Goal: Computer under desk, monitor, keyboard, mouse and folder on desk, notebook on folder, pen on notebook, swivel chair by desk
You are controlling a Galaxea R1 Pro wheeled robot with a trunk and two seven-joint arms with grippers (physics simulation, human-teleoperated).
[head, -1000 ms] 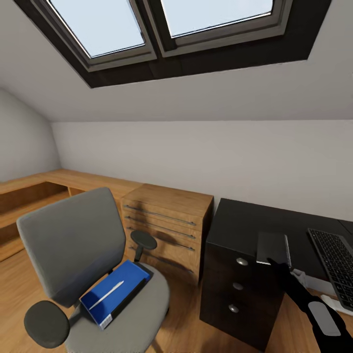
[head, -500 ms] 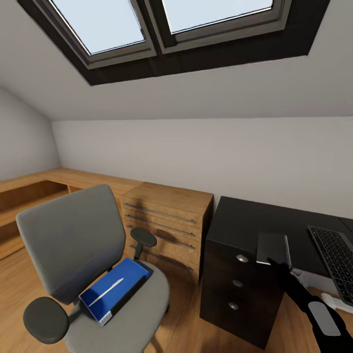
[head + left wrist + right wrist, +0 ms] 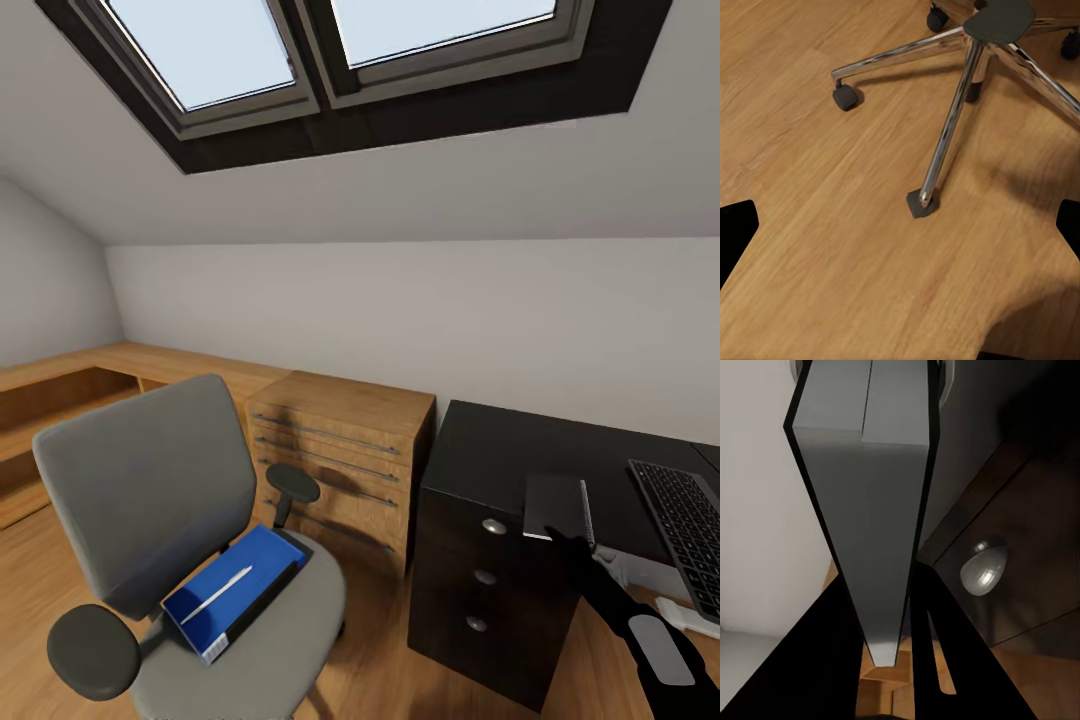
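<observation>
My right gripper (image 3: pixel 568 532) pinched a grey notebook (image 3: pixel 556 505) above the desk (image 3: pixel 490 455). The folder (image 3: pixel 235 590) lay on the swivel chair (image 3: pixel 150 500); it probably needed moving first. Left fingers' state unclear.

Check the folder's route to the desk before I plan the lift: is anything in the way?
A white pen lies on the folder, and the swivel chair's black armrest rises on its desk side. The right end effector holds a grey notebook at the desk's edge.
</observation>
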